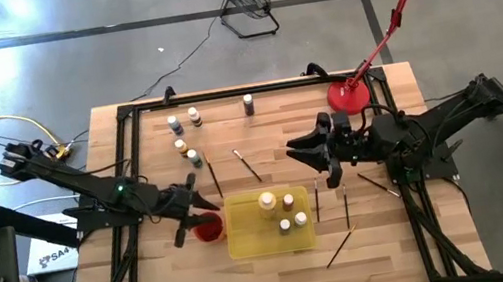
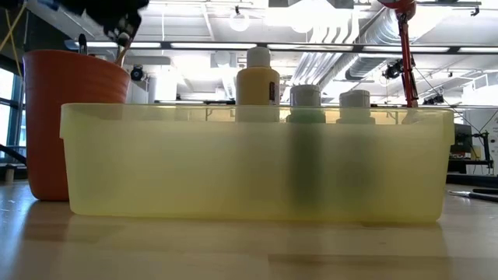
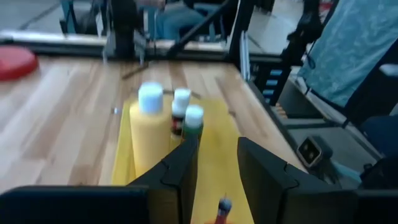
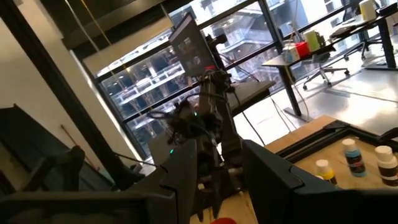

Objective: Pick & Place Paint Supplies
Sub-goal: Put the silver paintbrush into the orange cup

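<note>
My left gripper (image 1: pixel 198 208) (image 3: pixel 217 146) hovers open above the red cup (image 1: pixel 208 231) (image 2: pixel 70 117). The tip of a thin paintbrush (image 3: pixel 223 207) shows low in the gap between its fingers, and I cannot tell whether they touch it. The flat yellow tray (image 1: pixel 247 238) (image 2: pixel 257 167) beside the cup holds a large yellow paint bottle (image 2: pixel 257 78) (image 3: pixel 149 134) and smaller ones (image 2: pixel 305 97) upright. More bottles (image 1: pixel 182 147) stand at the far left. Loose brushes (image 1: pixel 247 165) lie on the wood. My right gripper (image 1: pixel 311 157) (image 4: pixel 219 149) hangs open, raised over the table's middle right.
A red lamp base (image 1: pixel 347 94) stands at the far right corner, its head over the edge. A black frame (image 1: pixel 128 130) borders the wooden table. More brushes (image 1: pixel 341 245) lie near the tray's right side. A fan stands on the floor beyond.
</note>
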You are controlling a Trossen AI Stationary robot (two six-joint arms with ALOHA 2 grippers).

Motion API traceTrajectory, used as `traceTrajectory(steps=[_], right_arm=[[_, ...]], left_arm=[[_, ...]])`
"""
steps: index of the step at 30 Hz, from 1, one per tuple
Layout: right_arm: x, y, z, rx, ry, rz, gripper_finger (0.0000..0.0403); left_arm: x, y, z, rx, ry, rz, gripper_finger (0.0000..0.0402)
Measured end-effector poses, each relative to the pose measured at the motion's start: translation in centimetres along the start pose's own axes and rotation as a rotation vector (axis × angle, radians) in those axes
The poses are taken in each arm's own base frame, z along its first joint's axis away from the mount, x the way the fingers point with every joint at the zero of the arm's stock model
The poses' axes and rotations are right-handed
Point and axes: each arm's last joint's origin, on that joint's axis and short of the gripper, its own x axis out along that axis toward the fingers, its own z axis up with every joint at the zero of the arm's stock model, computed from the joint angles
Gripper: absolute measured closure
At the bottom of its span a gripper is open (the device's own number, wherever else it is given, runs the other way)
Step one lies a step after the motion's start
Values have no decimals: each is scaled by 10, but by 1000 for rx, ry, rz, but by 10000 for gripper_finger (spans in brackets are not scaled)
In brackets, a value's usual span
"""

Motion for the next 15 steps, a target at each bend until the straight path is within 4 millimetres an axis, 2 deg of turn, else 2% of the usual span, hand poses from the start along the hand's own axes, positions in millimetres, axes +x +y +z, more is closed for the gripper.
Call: traceTrajectory(steps=[15], right_arm=[[0, -2, -6, -3, 71, -5, 284]], left_arm=[[-32, -6, 79, 9, -192, 47, 288]])
